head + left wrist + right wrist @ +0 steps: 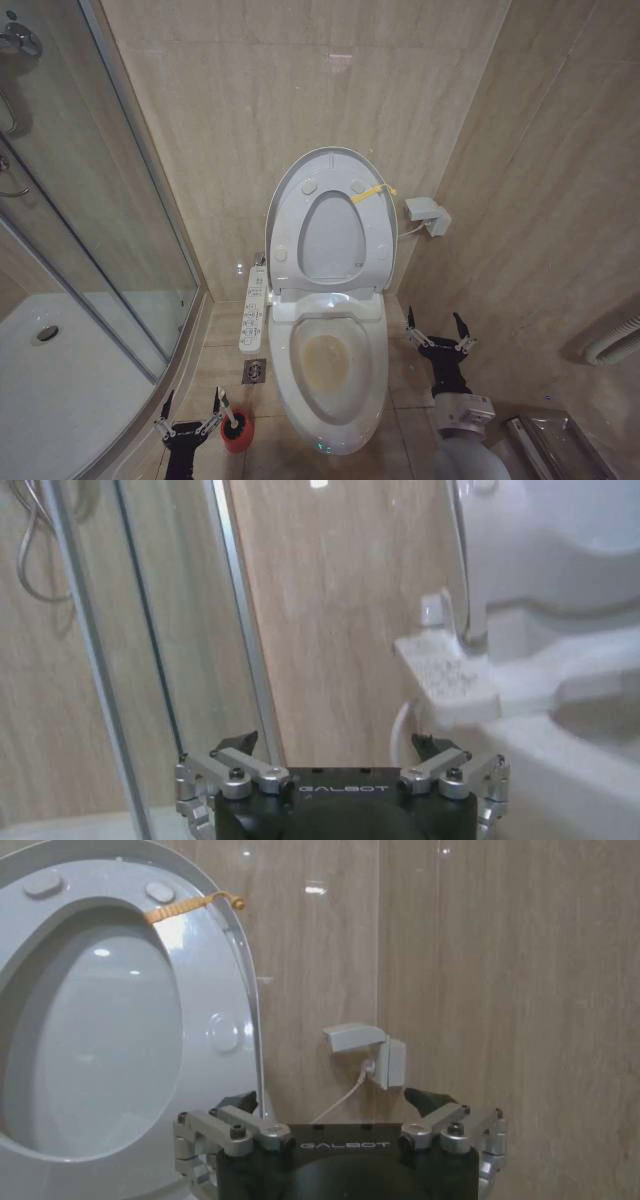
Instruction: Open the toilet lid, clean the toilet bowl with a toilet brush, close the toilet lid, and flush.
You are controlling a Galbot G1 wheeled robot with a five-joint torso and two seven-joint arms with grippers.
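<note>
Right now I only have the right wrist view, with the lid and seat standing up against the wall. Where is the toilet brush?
Observer: The toilet brush stands in its red holder on the floor, left of the bowl.
Reviewer: Is the left gripper holding it?
Observer: No. The left gripper is open beside it, holding nothing.
Reviewer: And the bowl?
Observer: The toilet bowl has a yellowish-brown stain inside.

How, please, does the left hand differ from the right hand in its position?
The left hand sits low beside the shower tray, next to the small red cup of the toilet brush; the right hand sits higher, on the stained white toilet bowl's other side. Both are open and empty, fingers pointing toward the wall.
</note>
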